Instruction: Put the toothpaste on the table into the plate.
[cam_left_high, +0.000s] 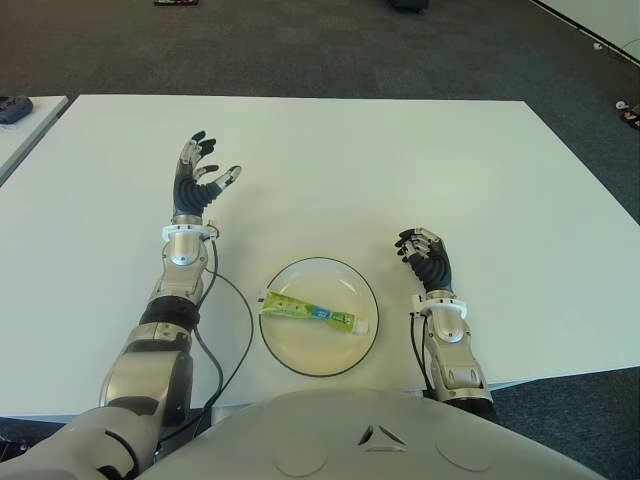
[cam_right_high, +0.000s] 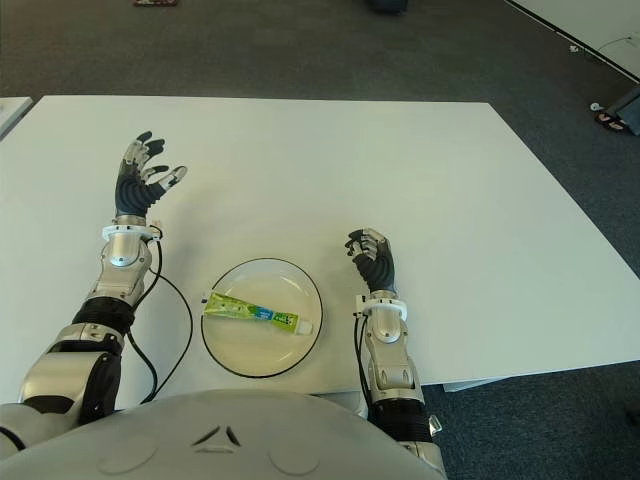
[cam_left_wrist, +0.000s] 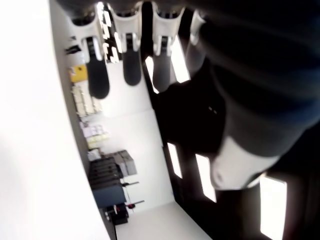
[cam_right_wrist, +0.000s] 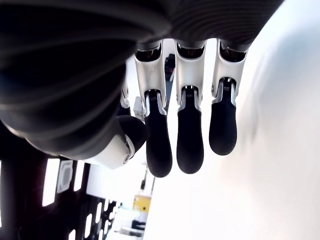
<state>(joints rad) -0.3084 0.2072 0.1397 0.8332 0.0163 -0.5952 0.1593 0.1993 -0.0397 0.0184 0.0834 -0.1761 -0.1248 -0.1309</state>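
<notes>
A green and white toothpaste tube (cam_left_high: 314, 312) lies flat inside the pale round plate (cam_left_high: 290, 350) with a dark rim, near the table's front edge. My left hand (cam_left_high: 200, 172) is raised over the table to the far left of the plate, fingers spread and holding nothing. Right of the plate sits my right hand (cam_left_high: 424, 257), its fingers loosely bent with nothing in them; its wrist view shows the fingers (cam_right_wrist: 190, 145) hanging free beside the white tabletop.
The white table (cam_left_high: 400, 170) stretches wide behind the plate. A black cable (cam_left_high: 243, 320) runs from my left forearm along the table beside the plate. Dark carpet surrounds the table, and another white table edge (cam_left_high: 25, 120) shows at the far left.
</notes>
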